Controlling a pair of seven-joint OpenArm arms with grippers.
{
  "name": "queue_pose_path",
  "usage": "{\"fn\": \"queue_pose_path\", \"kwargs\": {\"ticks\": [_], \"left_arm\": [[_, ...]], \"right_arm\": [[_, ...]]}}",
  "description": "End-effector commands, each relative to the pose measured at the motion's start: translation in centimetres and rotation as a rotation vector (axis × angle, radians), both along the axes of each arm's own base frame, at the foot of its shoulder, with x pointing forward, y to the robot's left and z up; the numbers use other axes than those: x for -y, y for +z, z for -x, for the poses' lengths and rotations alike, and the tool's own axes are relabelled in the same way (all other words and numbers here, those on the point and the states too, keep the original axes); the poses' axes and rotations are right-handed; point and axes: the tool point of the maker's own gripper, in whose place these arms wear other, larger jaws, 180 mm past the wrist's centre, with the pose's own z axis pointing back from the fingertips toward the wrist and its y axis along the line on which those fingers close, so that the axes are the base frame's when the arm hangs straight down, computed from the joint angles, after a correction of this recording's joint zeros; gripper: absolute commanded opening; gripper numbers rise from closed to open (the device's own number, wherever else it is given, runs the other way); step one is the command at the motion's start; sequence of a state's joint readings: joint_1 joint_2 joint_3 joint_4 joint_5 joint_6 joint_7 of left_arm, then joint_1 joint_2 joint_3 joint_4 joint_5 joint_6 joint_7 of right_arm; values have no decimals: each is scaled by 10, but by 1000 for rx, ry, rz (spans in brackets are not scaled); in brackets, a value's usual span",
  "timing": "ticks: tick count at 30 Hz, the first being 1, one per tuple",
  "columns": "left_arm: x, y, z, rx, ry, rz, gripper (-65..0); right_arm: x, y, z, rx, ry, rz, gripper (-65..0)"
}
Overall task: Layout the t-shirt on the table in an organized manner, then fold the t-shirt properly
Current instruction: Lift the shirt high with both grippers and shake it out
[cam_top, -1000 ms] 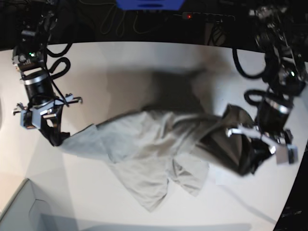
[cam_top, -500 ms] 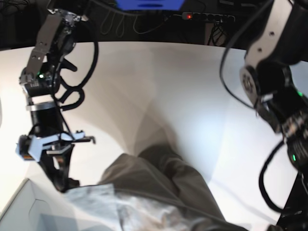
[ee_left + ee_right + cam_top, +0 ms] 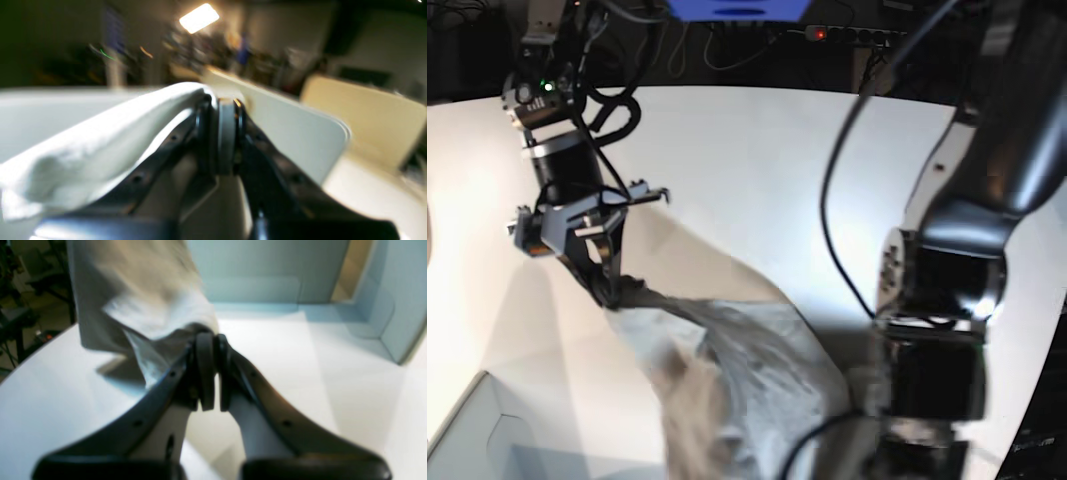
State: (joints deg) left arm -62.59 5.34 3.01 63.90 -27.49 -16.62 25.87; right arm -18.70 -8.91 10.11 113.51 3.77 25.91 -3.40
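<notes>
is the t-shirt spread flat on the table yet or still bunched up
Bunched up. The t-shirt hangs crumpled between the right gripper and the left gripper, both shut on its cloth above the table.

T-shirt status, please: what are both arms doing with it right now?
Both grippers shut on the t-shirt: right, left. Shirt lifted, bunched, not laid out. Nothing in the way.

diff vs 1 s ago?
The t-shirt went from stretched low over the table to lifted, bunched toward the camera. Right gripper moved inward; left arm swung close to the camera. Both grippers, left gripper included, stay clamped on cloth.
</notes>
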Motion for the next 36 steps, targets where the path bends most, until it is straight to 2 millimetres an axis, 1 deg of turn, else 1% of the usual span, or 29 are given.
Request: {"fn": "queue_pose_path", "kwargs": {"ticks": [1,2,3,4,5,6,8,10,12,13,15,16,18,21,22,23,24,26,27,28,30,31,32,35,36], "left_arm": [[15,24,5,70,-28,35,-648],[33,7,1,45,-51,27,-648],[47,-16,-3,8,-66,22,-647],[61,-42,-6,-28,-79,6,-646],[68,-64,-8,-52,-83,-13,-646],[76,-92,-10,-85,-86,-36,-645],[90,-147,-9,-151,-100,-104,-639],[99,-193,-4,-201,-110,-160,-589],[105,-226,6,-224,-124,-189,-502],[109,-235,11,-230,-134,-181,-447],[115,-245,20,-249,-156,-153,-355],[119,-247,23,-258,-169,-145,-326],[123,-250,27,-286,-188,-112,-302],[127,-241,32,-313,-210,-17,-284],[120,-246,33,-328,-206,2,-282],[103,-254,31,-339,-187,11,-282],[88,-263,34,-349,-176,19,-282],[59,-287,45,-398,-166,8,-282],[41,-298,51,-423,-157,2,-282],[22,-305,55,-439,-141,11,-282],[-14,-323,73,-478,-109,44,-282],[-34,-333,82,-495,-80,63,-282],[-59,-345,91,-516,-36,74,-282],[-132,-391,111,-618,173,118,-280],[-152,-403,116,-646,237,140,-280]], "right_arm": [[1,14,-1,55,-2,-19,-650],[7,11,1,45,-17,-14,-650],[12,8,3,36,-29,-10,-650],[16,1,5,14,-40,-9,-650],[18,-6,6,-4,-47,-10,-650],[20,-14,7,-25,-52,-13,-650],[31,-31,9,-70,-80,-14,-650],[44,-52,11,-122,-116,-19,-650],[56,-71,15,-169,-148,-26,-650],[60,-79,17,-190,-161,-28,-650],[65,-91,19,-219,-176,-38,-650],[68,-95,19,-226,-185,-38,-650],[73,-100,20,-240,-199,-39,-650],[77,-101,21,-245,-207,-37,-650],[78,-102,21,-245,-210,-36,-650],[78,-102,21,-245,-210,-36,-650],[78,-102,21,-245,-210,-36,-650],[78,-102,23,-248,-210,-36,-650],[78,-103,23,-249,-210,-38,-650],[78,-103,22,-248,-210,-37,-650],[78,-102,22,-247,-210,-37,-650],[78,-102,21,-245,-210,-37,-650],[78,-101,21,-244,-210,-37,-650],[78,-100,20,-241,-210,-37,-650],[78,-99,20,-238,-210,-36,-650]]}}
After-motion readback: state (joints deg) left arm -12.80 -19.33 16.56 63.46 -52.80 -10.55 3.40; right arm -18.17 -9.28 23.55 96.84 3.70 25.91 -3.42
